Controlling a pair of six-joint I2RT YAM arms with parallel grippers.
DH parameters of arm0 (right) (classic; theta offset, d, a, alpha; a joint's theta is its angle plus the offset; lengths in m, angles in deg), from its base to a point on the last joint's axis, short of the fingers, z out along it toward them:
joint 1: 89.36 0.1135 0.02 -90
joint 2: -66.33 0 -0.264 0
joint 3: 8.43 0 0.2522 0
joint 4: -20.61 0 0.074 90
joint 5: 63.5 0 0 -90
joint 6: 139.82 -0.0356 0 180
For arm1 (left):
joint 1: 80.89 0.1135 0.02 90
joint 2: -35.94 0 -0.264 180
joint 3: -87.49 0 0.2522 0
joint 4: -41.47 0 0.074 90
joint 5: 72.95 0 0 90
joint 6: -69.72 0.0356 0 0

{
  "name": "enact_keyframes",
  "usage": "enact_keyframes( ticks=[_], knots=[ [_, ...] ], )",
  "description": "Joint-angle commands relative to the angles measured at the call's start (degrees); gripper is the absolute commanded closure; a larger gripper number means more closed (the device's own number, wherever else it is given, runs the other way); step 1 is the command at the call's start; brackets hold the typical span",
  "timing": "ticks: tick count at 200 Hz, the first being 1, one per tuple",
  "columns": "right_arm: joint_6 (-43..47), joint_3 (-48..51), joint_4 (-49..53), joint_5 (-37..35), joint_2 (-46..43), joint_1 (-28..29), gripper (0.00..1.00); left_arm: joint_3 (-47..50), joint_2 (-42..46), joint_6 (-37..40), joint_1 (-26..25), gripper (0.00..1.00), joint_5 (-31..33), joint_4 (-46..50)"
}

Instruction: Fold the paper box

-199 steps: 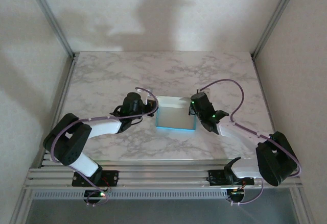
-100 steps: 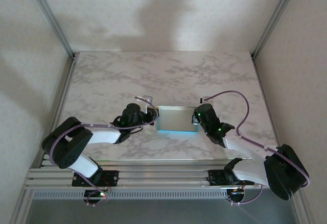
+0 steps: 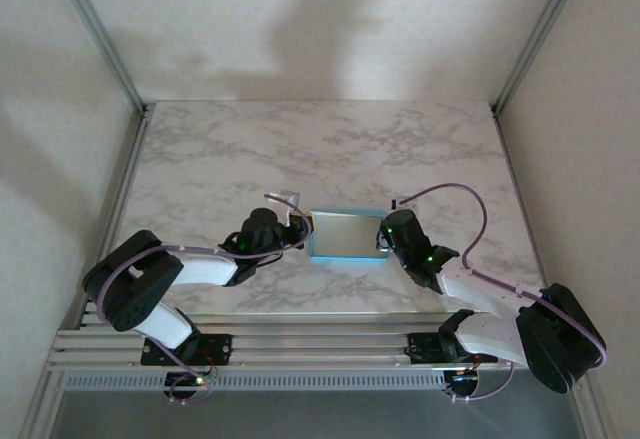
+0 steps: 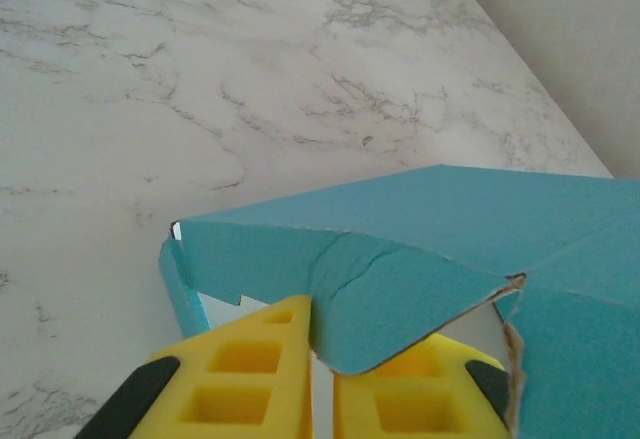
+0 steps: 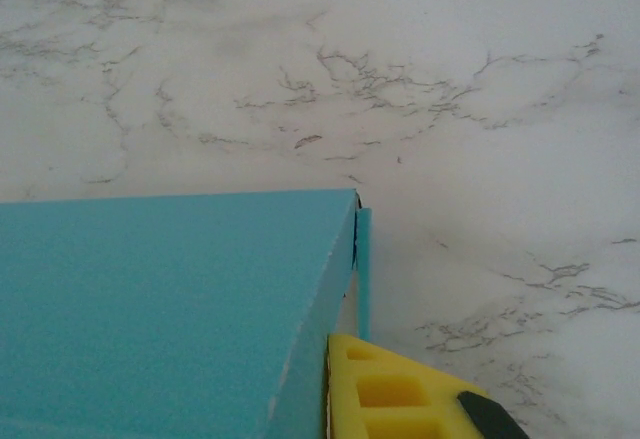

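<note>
- Table [image 3: 250, 149]: white marble pattern with grey veins, with pale walls on its left, far and right sides.
- Paper box [image 3: 347, 235]: lies near the middle of the table, towards the near edge, between the two grippers. From above it is a shallow rectangle with its long side running left to right, a pale grey middle, and turquoise along the left and near edges.
- Left gripper [image 3: 301, 226]: at the left end of the box, reaching in from the left.
- Left pads [image 4: 250, 379]: yellow with square pockets and black outer corners. They are drawn almost together, with only a thin pale sliver between them. A turquoise flap with a creased, rounded corner comes down into that gap and overlaps the right-hand pad, so the gripper is pinching the card at this end.
- Box, left wrist view: turquoise face outward. The flap edge is torn at the right, a white inner face shows at the low left corner, and the marble top stretches beyond.
- Right gripper [image 3: 384, 240]: at the right end of the box, reaching in from the near right.
- Right pad [image 5: 400, 399]: one yellow pad shows, just beside the end wall of the box. A broad turquoise panel covers where the other would be, and this gripper is pinching the card.
- Box, right wrist view: a flat turquoise panel fills the near left, and a thin upright turquoise wall edge stands at its right corner with a narrow gap between them.
- Cables [image 3: 455, 194]: purple, looping over each arm.
- Rail frame [image 3: 300, 344]: aluminium, at the near edge, carrying both arm bases.
</note>
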Motion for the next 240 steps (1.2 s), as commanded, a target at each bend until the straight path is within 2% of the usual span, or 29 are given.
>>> enact_keyframes(
  ticks=[1,58,102,126,153,175,204,240],
  knots=[
    [-0.8,1.0,3.8,0.0,-0.6,0.3,0.9,0.7,0.1,-2.0,-0.4,0.86,0.6,-0.2],
    [0.3,0.8,4.4,0.0,-0.5,0.2,0.92,-2.5,-0.4,0.5,-0.4,0.82,0.8,3.2],
    [1.3,-0.5,5.6,0.2,-0.1,0.3,0.92,-6.1,-0.4,6.5,-0.3,0.69,-0.7,9.5],
    [1.5,-2.0,5.8,0.4,0.6,0.3,0.92,-8.6,-1.3,10.7,-0.2,0.68,-1.2,13.4],
    [1.6,-2.4,5.9,0.5,1.1,0.2,0.92,-11.3,-3.0,13.3,0.1,0.67,1.4,16.6],
    [1.8,-2.6,6.2,0.6,1.1,0.2,0.92,-12.7,-4.6,13.9,0.3,0.69,1.5,17.1],
    [1.9,-2.8,6.7,0.5,1.0,0.2,0.92,-13.5,-6.1,13.3,0.5,0.81,1.8,15.6],
    [2.2,-3.2,7.2,0.4,1.2,0.2,0.92,-13.8,-6.9,12.4,0.7,0.84,-0.7,13.4]
  ],
)
